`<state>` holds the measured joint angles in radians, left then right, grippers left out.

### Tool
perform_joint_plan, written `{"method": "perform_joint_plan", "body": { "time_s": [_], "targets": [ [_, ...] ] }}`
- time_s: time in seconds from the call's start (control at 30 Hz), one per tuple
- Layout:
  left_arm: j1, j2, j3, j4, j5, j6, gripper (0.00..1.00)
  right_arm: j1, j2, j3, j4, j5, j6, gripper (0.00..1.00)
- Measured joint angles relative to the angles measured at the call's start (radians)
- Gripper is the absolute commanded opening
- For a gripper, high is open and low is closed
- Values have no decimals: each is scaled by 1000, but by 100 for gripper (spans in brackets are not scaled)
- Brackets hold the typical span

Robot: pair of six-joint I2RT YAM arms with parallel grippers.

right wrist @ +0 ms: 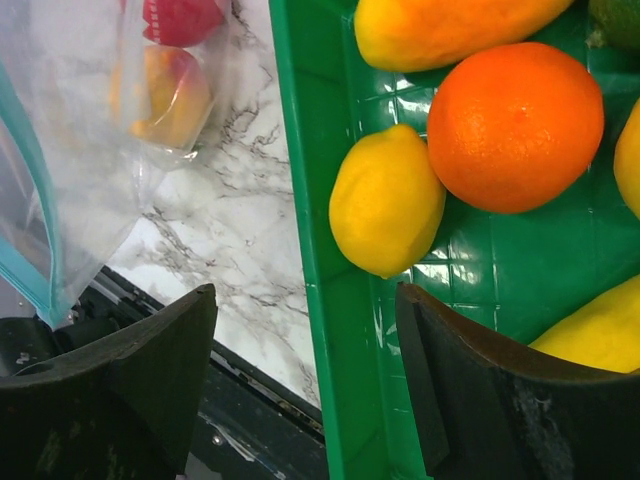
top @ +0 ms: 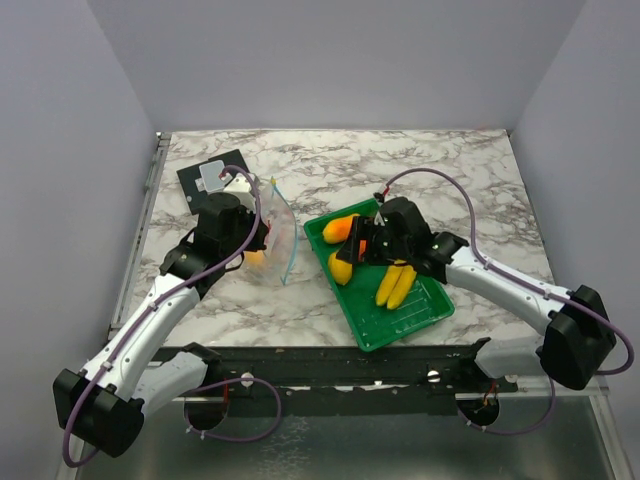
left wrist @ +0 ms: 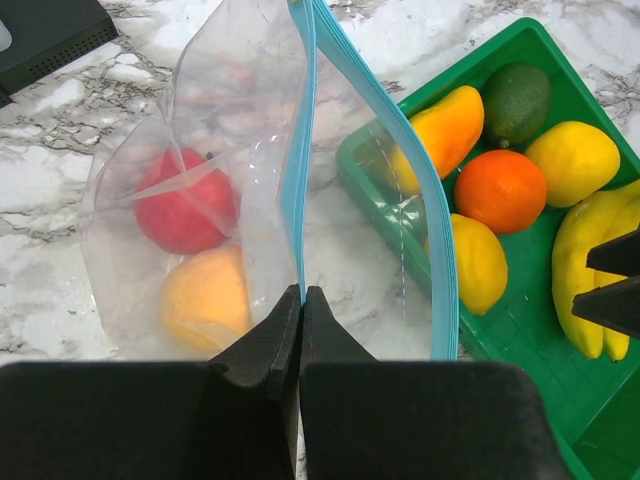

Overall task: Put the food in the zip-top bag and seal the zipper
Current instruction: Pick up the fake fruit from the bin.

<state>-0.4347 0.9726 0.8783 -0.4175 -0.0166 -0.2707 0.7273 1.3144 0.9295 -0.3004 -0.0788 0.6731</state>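
Observation:
The clear zip-top bag stands open left of the green tray. My left gripper is shut on one side of the bag's light blue zipper. The other side of the zipper bows out toward the tray. A red apple and a yellow-orange fruit lie inside the bag. My right gripper is open and empty, hovering over the tray's left side beside a yellow lemon and the round orange. The bananas lie in the tray.
The green tray sits right of centre and also holds a mango-like piece, a green avocado and another lemon. A black box sits at the back left. The table's near edge rail runs along the front.

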Motion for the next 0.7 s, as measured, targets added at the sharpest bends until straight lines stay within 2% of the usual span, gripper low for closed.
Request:
{"method": "perform_joint_plan", "body": {
  "time_s": [0.2,0.7],
  "targets": [
    [-6,0,-4,2,-3,0,0,0,22,-32,21,9,56,79],
    [-13,0,-4,5,-4,4,0,0,223,-33,70,23,128,81]
  ]
}}
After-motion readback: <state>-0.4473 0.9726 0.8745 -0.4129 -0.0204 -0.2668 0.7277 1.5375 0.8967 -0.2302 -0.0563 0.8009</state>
